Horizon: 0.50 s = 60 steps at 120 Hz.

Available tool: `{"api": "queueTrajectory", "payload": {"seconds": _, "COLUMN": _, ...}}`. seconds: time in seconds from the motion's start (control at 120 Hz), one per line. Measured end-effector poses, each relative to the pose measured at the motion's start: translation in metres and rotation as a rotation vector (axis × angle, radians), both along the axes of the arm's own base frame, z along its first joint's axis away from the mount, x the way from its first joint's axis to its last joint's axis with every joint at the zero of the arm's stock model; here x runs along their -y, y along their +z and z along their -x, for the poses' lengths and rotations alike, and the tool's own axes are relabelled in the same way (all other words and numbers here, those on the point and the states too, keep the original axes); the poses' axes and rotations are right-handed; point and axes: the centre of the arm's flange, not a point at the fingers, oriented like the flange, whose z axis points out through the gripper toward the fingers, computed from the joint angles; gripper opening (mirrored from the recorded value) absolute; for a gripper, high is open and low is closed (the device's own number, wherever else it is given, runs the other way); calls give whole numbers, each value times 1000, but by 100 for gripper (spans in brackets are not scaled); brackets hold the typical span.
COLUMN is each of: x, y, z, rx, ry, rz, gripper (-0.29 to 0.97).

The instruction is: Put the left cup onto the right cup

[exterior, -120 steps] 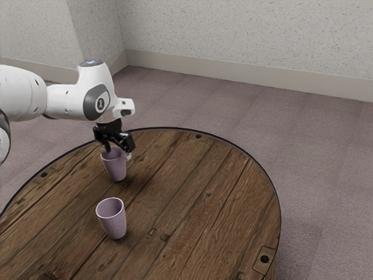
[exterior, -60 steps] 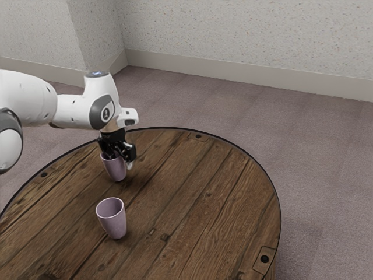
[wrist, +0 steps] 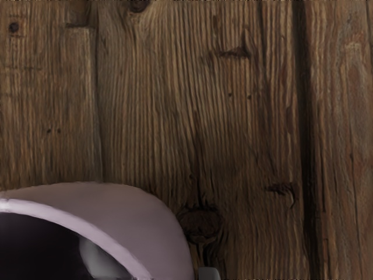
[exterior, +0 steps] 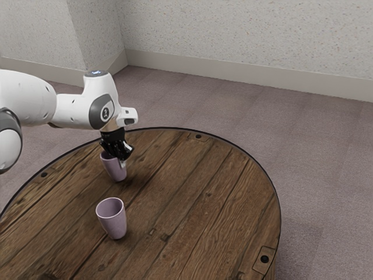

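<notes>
Exterior view shows the black gripper [exterior: 118,156] with its jaws pinching the rim wall of the far lilac cup [exterior: 114,170], which stands upright near the round wooden table's [exterior: 221,210] far edge on the exterior view's left; the near lilac cup [exterior: 111,217] stands well apart, toward the table's front edge.
</notes>
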Motion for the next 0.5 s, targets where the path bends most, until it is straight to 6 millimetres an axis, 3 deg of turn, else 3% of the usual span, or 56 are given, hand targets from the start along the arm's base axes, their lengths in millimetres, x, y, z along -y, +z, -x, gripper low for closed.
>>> {"api": "queueTrajectory", "payload": {"seconds": 0.183, "x": -1, "y": 19, "z": 3, "rx": 18, "ry": 2, "rz": -1, "gripper": -9}}
{"api": "queueTrajectory", "payload": {"seconds": 0.367, "x": 4, "y": 72, "z": 19, "rx": 48, "ry": 0, "rz": 18, "gripper": -10}}
{"api": "queueTrajectory", "payload": {"seconds": 0.5, "x": 21, "y": 100, "z": 45, "rx": 39, "ry": -21, "rz": 42, "gripper": -10}}
